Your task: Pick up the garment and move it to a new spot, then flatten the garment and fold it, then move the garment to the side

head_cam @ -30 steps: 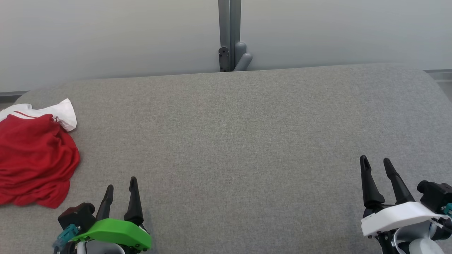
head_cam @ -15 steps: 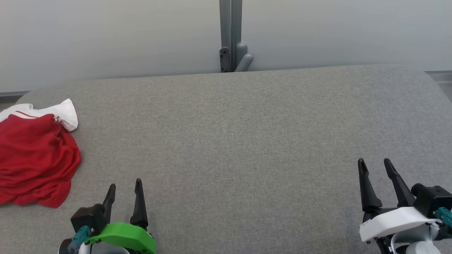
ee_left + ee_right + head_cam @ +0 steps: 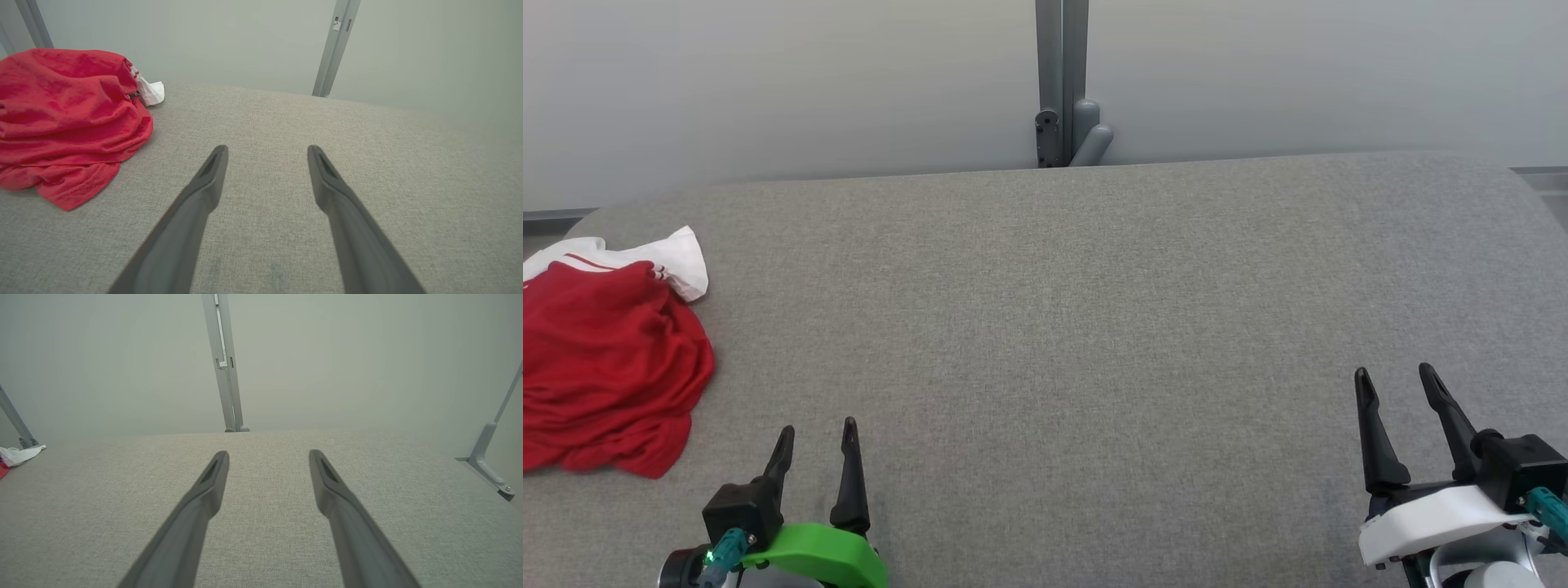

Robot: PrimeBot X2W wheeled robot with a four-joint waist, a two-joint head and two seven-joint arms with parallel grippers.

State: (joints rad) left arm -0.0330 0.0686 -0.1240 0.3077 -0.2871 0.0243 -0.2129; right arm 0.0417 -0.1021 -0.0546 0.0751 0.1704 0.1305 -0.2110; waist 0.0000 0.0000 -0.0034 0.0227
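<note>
Far to the left of the grey metal post [image 3: 1062, 82], and nearer the robot than it, the red garment [image 3: 605, 359] lies in a crumpled heap on the grey fabric-covered table [image 3: 1054, 286], running off the head view's left edge. A white part [image 3: 678, 257] with thin red stripes (collar or sleeve, I cannot tell which) pokes out on the heap's far side. The garment lies free of both grippers.

The left gripper [image 3: 818, 427], on a green mount, sits left of the post at the table's near edge, close to the heap but not touching it. Its two dark fingers [image 3: 204, 192] are spread wide, with bare fabric between them (the left wrist view shows the garment off to their left).

The post itself stands behind the middle of the table's far edge.

Well to the right of the post, also at the near edge, the right gripper [image 3: 1394, 371] on a white mount has its fingers parted just as wide and holds nothing. In the right wrist view a pale angled bracket [image 3: 488, 457] sits furthest right of the post, beyond the table's edge.
</note>
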